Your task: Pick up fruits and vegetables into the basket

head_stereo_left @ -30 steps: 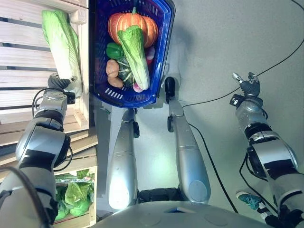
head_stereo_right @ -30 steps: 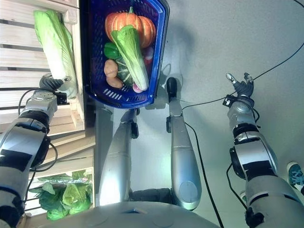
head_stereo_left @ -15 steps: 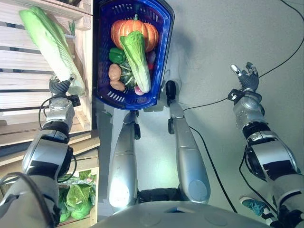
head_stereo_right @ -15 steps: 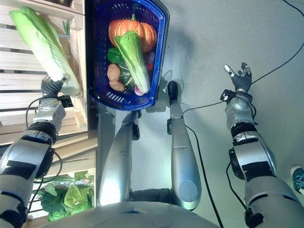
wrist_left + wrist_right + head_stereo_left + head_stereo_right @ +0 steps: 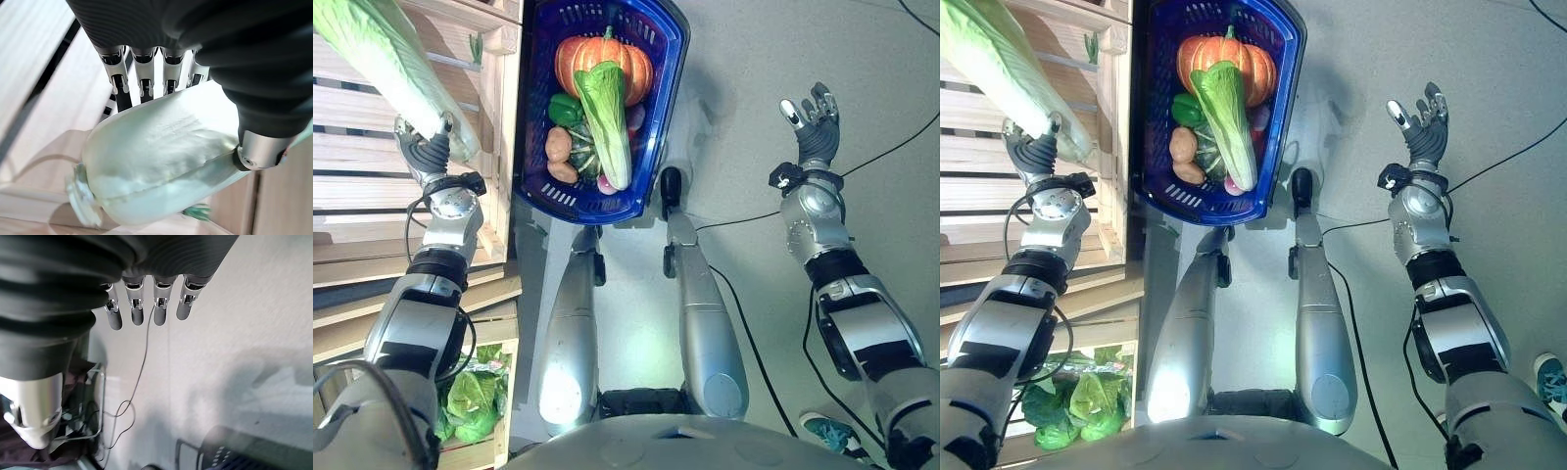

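Observation:
My left hand (image 5: 429, 152) is shut on the white stem end of a long green napa cabbage (image 5: 382, 59), held up over the wooden crate slats; its pale base (image 5: 161, 156) sits between fingers and thumb in the left wrist view. The blue basket (image 5: 540, 108) stands just right of it, holding a pumpkin (image 5: 605, 57), a second napa cabbage (image 5: 605, 117), a green pepper (image 5: 564, 108), a potato (image 5: 557, 145) and other vegetables. My right hand (image 5: 811, 122) is raised over the grey floor at the right, fingers (image 5: 159, 308) straight and holding nothing.
Wooden crates (image 5: 372, 206) line the left side, with a wooden post (image 5: 504, 127) between the held cabbage and the basket. A lower crate holds leafy greens (image 5: 470, 401). Grey floor (image 5: 734, 98) spreads to the right of the basket.
My left hand has lifted the cabbage higher and away from the crate slats. My right hand has risen and moved a little towards the basket, fingers still straight.

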